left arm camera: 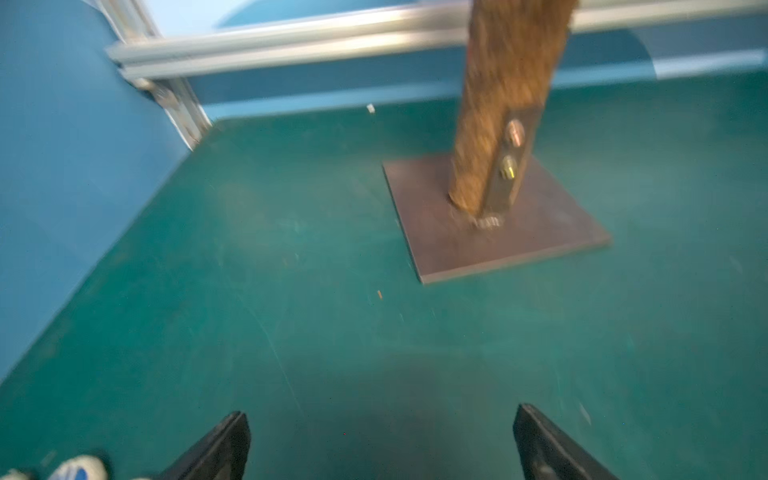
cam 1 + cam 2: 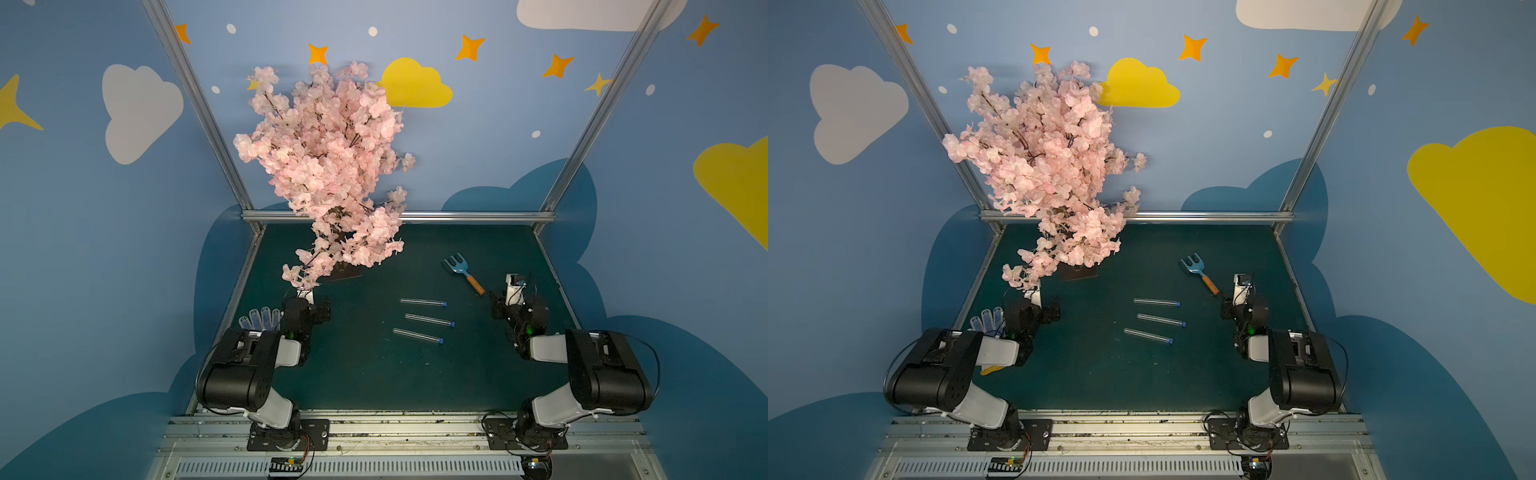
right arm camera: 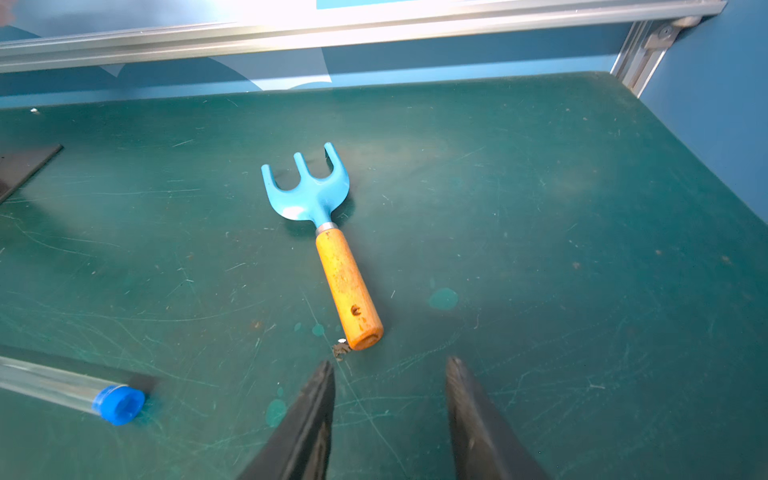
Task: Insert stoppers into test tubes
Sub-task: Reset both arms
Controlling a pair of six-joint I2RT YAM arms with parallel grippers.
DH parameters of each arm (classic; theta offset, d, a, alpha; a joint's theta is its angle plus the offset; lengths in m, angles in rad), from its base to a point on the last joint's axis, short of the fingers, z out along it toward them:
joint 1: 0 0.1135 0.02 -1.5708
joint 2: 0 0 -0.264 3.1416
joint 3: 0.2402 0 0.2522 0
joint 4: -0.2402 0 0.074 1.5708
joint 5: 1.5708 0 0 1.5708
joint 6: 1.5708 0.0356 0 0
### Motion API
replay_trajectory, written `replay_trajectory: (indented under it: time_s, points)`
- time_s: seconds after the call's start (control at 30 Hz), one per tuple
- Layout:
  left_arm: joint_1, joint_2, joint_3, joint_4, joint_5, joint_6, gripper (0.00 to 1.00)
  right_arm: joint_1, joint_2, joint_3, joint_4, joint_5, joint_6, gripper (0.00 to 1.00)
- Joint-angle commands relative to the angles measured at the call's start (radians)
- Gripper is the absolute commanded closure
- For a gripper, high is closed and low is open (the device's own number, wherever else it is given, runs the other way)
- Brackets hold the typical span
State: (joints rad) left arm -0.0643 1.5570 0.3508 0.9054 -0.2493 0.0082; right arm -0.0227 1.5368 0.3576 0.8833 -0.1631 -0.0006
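Seeing stoppers in all test tubes, we steer left claw and right claw, both spread empty, well clear.

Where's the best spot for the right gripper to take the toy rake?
I'd take the orange handle, mid-length, from above with jaws across it: the rake lies flat, handle end nearest the right gripper, prongs pointing away.
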Motion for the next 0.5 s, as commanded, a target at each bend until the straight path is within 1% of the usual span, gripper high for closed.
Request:
replay_trajectory:
  time_s: [0.0,0.17,0.23,0.27,0.3,0.47]
  points:
    - [0.006,-0.017,0.030,-0.050,-0.053,-0.037,0.00,-0.002,-0.009,0.020,-0.006,-0.007,0.003,0.52]
    - [0.008,-0.013,0.033,-0.051,-0.048,-0.039,0.00,0.006,-0.010,0.029,-0.026,0.008,0.001,0.50]
    - [0.041,-0.009,0.061,-0.106,0.021,-0.053,0.00,0.010,-0.004,0.027,-0.015,0.016,0.001,0.48]
    - [0.055,-0.008,0.071,-0.125,0.047,-0.061,0.00,0.010,-0.006,0.031,-0.024,0.019,0.001,0.28]
    - [0.056,-0.005,0.070,-0.118,0.047,-0.061,0.00,0.014,-0.007,0.033,-0.032,0.028,-0.001,0.11]
    - [0.052,-0.028,0.041,-0.091,0.064,-0.038,0.00,0.031,-0.007,0.036,-0.038,0.066,-0.009,0.10]
